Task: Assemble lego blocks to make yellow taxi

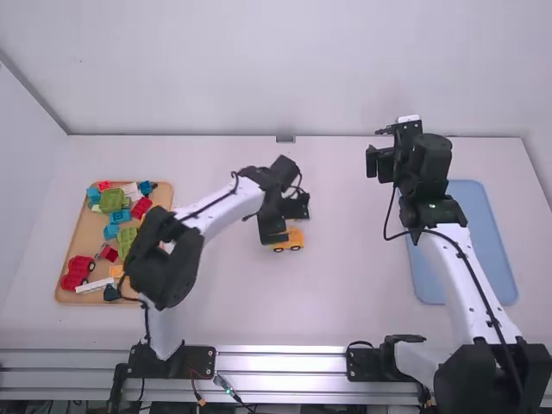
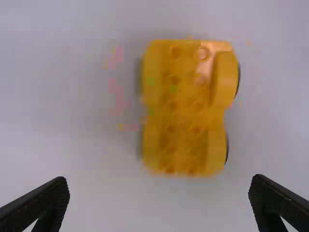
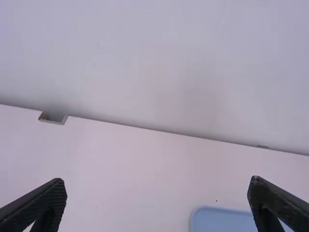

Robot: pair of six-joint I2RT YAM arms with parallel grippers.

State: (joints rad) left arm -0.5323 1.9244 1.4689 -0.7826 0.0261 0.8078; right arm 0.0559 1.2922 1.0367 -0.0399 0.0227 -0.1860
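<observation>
Closest to the near edge of the surface [image 1: 345,319], the wooden tray [image 1: 84,237] sits toward the left side with its loose blocks [image 1: 112,200] crowded together; a finger going in there could nudge neighbours or catch two pieces at once. The left arm's dark elbow hangs by the tray's right edge, so a low swing back might brush the blocks there. The blue tray [image 1: 483,233] lies near the surface's right edge. Farther in, roughly midway between the near and far edges, the yellow vehicle [image 2: 183,111] stands on its wheels, studs up. The left gripper [image 2: 159,188] is over it, fingers well apart and gripping nothing. The wheels are the likely trouble: if one finger touches first, or a block is pressed on off-centre, the vehicle could roll or turn, and the studs would no longer line up. Too hard a squeeze could pop a part loose. Beyond, toward the far edge, the right gripper [image 3: 157,186] is raised, its fingers open and empty; with no second grip, nothing steadies the vehicle against a push.
</observation>
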